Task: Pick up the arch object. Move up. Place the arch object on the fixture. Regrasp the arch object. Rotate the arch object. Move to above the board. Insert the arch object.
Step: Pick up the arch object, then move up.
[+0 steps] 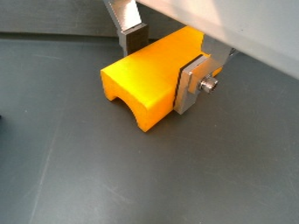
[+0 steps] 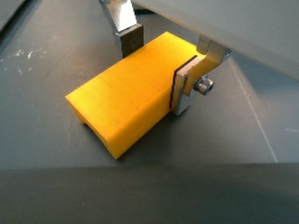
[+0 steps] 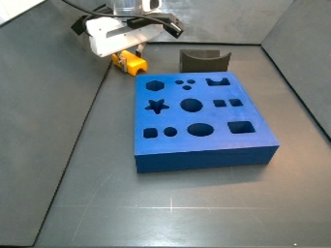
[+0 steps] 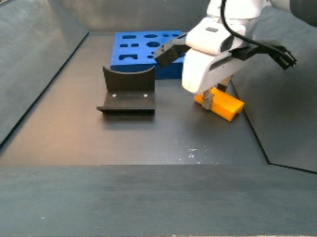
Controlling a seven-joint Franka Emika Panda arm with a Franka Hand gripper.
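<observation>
The arch object (image 1: pixel 149 83) is a yellow-orange block with a curved notch in its underside. It rests on the dark floor in both wrist views (image 2: pixel 122 96). My gripper (image 1: pixel 163 63) stands over it with one finger on each side. The silver plate with a bolt (image 1: pixel 197 83) presses on one long side and the dark pad (image 1: pixel 132 41) stands at the opposite side. In a side view the arch object (image 4: pixel 224 105) lies under the gripper (image 4: pixel 213 91), right of the fixture (image 4: pixel 128 88). The board (image 3: pixel 200 121) lies beside it.
The dark fixture (image 3: pixel 202 60) stands behind the board's far edge. The board also shows in a side view (image 4: pixel 146 48), behind the fixture. Grey walls ring the floor; one wall (image 3: pixel 52 68) runs close to the arch object.
</observation>
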